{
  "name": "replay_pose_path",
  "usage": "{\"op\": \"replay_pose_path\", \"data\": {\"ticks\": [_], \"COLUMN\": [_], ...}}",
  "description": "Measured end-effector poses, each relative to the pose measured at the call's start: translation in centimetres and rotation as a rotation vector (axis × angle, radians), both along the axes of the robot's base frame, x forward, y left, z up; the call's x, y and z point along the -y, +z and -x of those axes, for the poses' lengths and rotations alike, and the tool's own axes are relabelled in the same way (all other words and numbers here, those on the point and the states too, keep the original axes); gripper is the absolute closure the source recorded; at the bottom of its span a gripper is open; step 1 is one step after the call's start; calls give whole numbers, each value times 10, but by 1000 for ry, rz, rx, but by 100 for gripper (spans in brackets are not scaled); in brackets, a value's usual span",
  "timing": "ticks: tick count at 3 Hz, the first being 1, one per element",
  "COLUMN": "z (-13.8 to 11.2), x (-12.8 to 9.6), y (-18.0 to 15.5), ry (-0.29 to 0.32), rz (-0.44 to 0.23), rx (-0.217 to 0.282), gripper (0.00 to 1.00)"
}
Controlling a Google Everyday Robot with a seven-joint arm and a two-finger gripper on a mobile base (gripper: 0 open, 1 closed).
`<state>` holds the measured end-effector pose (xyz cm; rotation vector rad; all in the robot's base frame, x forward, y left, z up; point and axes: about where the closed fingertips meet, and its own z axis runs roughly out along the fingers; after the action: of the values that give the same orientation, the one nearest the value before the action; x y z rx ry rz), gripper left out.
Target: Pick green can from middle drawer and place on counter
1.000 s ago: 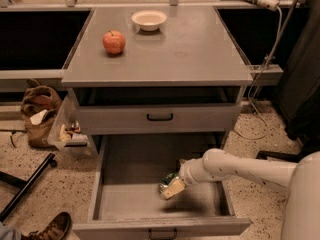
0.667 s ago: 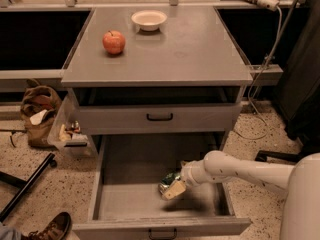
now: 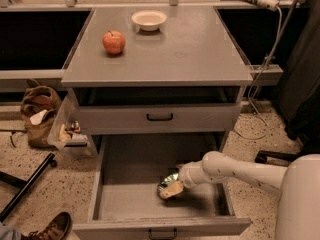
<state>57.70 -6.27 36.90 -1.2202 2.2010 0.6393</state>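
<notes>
The green can lies on the floor of the open middle drawer, right of its centre. My gripper reaches in from the right on a white arm and is right at the can, partly covering it. One tan fingertip shows in front of the can. The counter is the grey top of the cabinet above.
A red apple and a white bowl sit on the counter. The shallower drawer above is slightly open and overhangs the back of the middle drawer. A brown bag, a plastic bin and a shoe are on the floor to the left.
</notes>
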Motion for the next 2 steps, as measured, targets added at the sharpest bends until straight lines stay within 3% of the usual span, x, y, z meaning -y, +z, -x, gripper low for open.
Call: {"op": "replay_pose_path", "data": {"ticks": [2], "z": [0], "x": [0], "y": [0], "ry": [0], "rz": [0], "rx": [0], "gripper": [64]}}
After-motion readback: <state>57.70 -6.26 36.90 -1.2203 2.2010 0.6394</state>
